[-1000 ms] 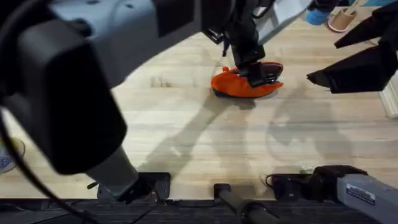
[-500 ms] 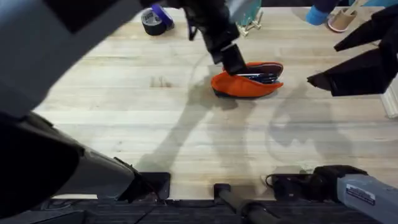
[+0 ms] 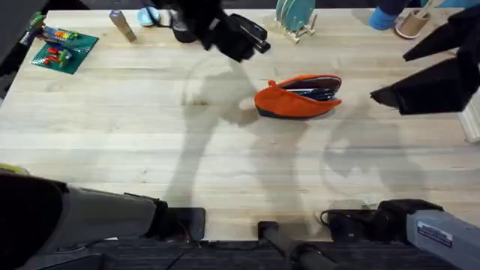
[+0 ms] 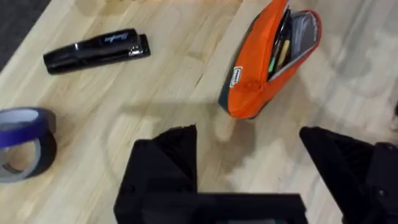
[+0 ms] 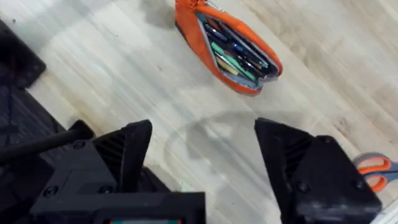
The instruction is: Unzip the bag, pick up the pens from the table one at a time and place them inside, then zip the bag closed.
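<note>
Pale wooden planks with visible grain make up the desk (image 3: 225, 165), which carries clutter along its far edge: a green plate of coloured bricks (image 3: 64, 46) at the far left, a roll of purple tape (image 4: 22, 140), a black stapler (image 4: 96, 50) and a small rack of teal discs (image 3: 294, 16). Orange-handled scissors (image 5: 376, 171) lie cut off at the edge of the right wrist view.

The left arm shows large and dark at the lower left of the overhead view, and its far end blurs into a black shape near the stapler, so its outline there is hard to make out. The right arm's black shell is cut off at the right edge.

The bag (image 3: 298, 96) lies on its side near the middle of the desk, toward the far side, its zipper undone and its mouth gaping. Inside it sit the pens (image 5: 233, 53), dark slim shapes among greenish ones; how many there are cannot be told.

The left gripper (image 4: 249, 140) is released, its fingers spread wide above bare wood away from the bag. The right gripper (image 5: 202, 134) is likewise spread and holds nothing.
</note>
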`<state>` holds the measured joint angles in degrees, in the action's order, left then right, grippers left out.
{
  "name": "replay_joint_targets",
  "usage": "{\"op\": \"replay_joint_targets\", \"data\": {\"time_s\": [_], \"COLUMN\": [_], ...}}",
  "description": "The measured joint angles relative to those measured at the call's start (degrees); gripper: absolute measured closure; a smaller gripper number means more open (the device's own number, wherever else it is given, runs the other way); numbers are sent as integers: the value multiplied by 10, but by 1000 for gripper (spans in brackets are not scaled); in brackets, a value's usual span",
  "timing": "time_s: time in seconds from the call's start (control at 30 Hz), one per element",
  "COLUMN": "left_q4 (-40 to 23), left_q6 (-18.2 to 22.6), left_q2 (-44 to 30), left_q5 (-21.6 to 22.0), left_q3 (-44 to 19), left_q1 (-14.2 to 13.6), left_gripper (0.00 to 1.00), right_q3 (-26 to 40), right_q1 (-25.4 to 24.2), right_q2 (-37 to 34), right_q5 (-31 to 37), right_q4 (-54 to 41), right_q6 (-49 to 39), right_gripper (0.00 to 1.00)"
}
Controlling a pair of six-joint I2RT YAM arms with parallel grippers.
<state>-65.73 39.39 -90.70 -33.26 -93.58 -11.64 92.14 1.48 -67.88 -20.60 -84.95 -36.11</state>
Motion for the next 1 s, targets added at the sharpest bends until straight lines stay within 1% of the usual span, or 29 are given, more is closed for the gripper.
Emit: {"op": "replay_joint_targets", "data": {"time_s": [0.03,0.1,0.2,0.27,0.43,0.57,0.7,0.83,0.87,0.9,1.0], "left_q4": [-8,-14,-13,-1,40,69,70,68,67,66,66], "left_q6": [10,28,56,70,106,148,223,299,317,358,389], "left_q2": [0,0,0,0,0,0,0,-1,-3,-18,-40], "left_q5": [-15,-35,-56,-70,-111,-135,-174,-213,-220,-239,-251], "left_q3": [0,0,2,15,85,142,186,219,224,235,242], "left_q1": [16,38,61,75,113,131,148,166,170,175,175], "left_gripper": [6,6,5,5,5,5,6,7,7,8,8], "right_q3": [0,0,0,0,0,0,0,0,0,0,0], "right_q1": [0,0,0,0,0,0,6,42,52,81,107], "right_q2": [0,0,0,0,0,0,-10,-47,-57,-84,-100], "right_q5": [0,0,0,0,0,0,0,6,13,43,77], "right_q4": [6,26,64,90,138,160,156,156,156,160,164], "right_q6": [4,23,65,101,190,269,347,390,396,411,420], "right_gripper": [5,5,5,5,6,5,5,5,5,5,5]}}
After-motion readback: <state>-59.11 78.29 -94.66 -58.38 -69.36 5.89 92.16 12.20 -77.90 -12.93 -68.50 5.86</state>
